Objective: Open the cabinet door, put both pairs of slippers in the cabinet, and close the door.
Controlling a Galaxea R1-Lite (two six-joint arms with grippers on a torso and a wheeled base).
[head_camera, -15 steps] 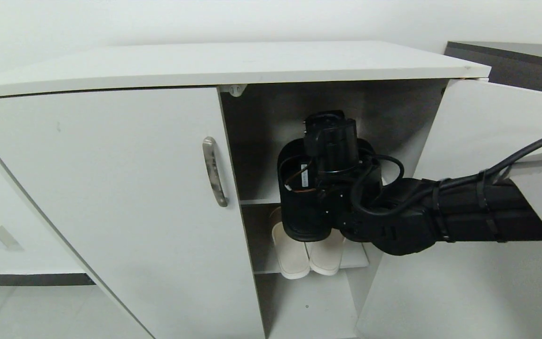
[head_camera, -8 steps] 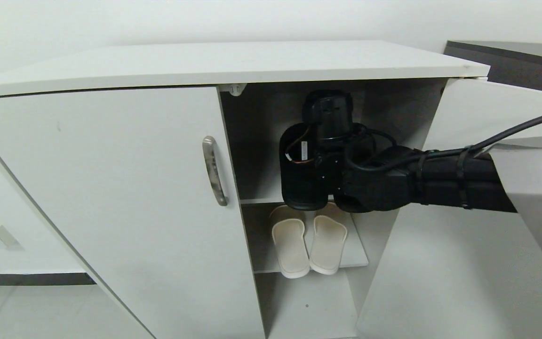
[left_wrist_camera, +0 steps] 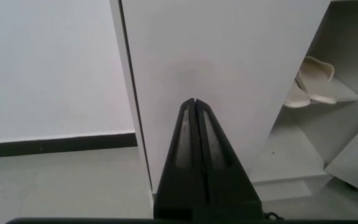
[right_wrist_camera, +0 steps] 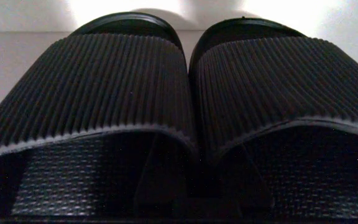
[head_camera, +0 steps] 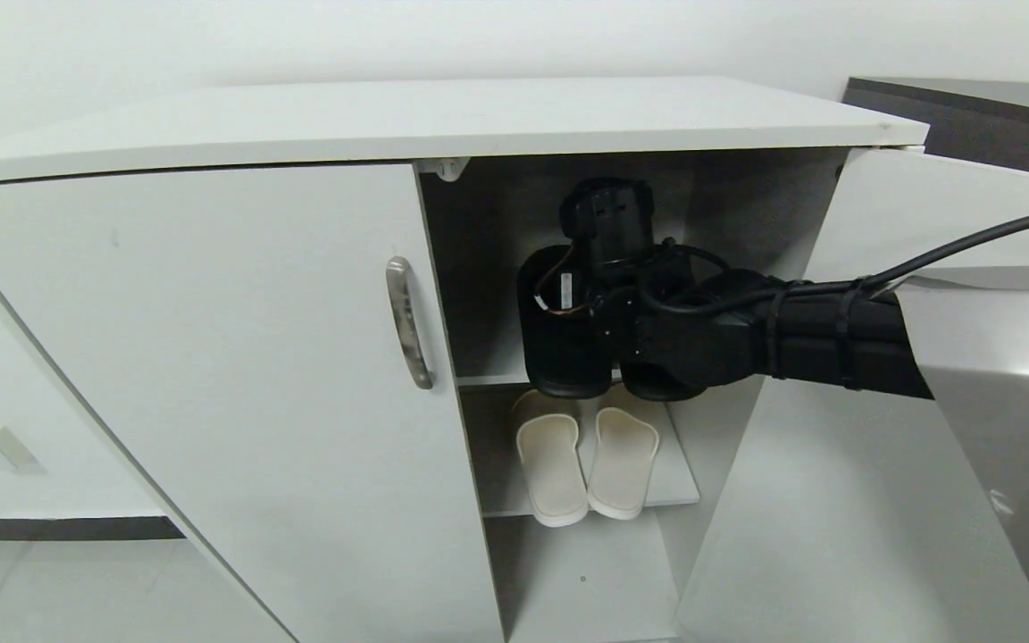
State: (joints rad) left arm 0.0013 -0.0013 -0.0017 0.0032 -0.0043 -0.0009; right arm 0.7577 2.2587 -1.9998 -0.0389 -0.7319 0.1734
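- White wall (head_camera: 479,36) backs a white two-door cabinet (head_camera: 443,116); its left door (head_camera: 211,357) is closed, with a curved metal handle (head_camera: 407,323) near its right edge
- left gripper (left_wrist_camera: 194,112) hangs low before that closed door, jaws pressed together
- pair of cream rubber slippers (head_camera: 586,464) lies side by side on the middle shelf (head_camera: 680,487), heels at its front edge
- pair of black ribbed rubber slippers (head_camera: 559,348) sits above them at the upper shelf, heels overhanging its front edge
- right gripper (right_wrist_camera: 197,193) is clamped on the black pair, pinching their adjoining sides
- right door (head_camera: 836,518) stands swung open
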